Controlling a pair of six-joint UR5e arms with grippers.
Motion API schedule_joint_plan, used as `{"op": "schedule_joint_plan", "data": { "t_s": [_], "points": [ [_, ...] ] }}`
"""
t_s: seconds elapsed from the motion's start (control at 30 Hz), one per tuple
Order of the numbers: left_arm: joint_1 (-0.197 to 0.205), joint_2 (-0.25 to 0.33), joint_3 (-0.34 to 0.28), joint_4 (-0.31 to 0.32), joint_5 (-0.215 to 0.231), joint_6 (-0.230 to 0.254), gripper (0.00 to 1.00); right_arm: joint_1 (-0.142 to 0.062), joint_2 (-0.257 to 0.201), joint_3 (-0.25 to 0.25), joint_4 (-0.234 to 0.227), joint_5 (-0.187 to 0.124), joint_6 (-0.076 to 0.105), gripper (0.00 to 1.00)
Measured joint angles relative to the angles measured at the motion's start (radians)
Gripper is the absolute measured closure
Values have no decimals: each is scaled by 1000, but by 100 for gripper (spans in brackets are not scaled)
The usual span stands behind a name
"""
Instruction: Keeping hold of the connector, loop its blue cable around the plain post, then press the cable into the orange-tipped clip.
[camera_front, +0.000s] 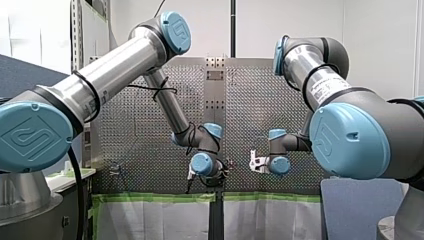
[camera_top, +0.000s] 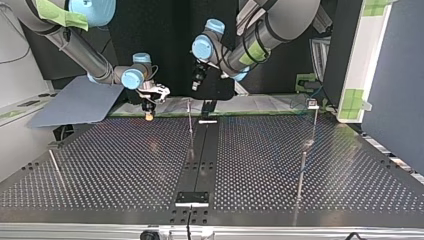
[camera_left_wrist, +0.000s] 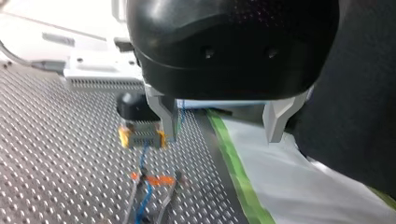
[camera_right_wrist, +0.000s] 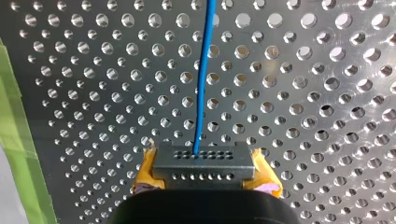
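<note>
Judging from where I stand, the nearest risk is at the connector (camera_right_wrist: 203, 161) itself. It sits clamped between the yellow pads (camera_right_wrist: 145, 171) of the right gripper (camera_right_wrist: 204, 171), and a sideways tug during the loop could twist it out of that pinch. Beyond it the cable (camera_right_wrist: 201, 84) runs straight away over the table (camera_right_wrist: 303, 93) with no loop showing, so a taut sweep might ride over a post top. Farther off, the small orange-tipped clip (camera_left_wrist: 150, 179) has the cable passing by it; whether it is seated I cannot tell, and pressing off-line would likely miss. A thin post (camera_top: 190, 125) stands upper centre in the top view, though I cannot tell whether it is the plain one. The left gripper (camera_left_wrist: 219, 123) hangs spread wide, holding nothing, just short of the connector.
</note>
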Motion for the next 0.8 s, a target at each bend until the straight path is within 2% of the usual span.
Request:
{"op": "schedule_joint_plan", "data": {
  "t_s": [0.2, 0.43, 0.8],
  "points": [
    [-1, 0, 16, 37, 21, -44, 10, 1, 0, 0, 0, 0, 0, 100],
    [0, 0, 39, 60, 15, -84, 10, 1, 0, 0, 0, 0, 0, 100],
    [1, -1, 45, 63, 8, -100, 10, -1, 0, 0, -3, 0, 1, 100]
  ]
}}
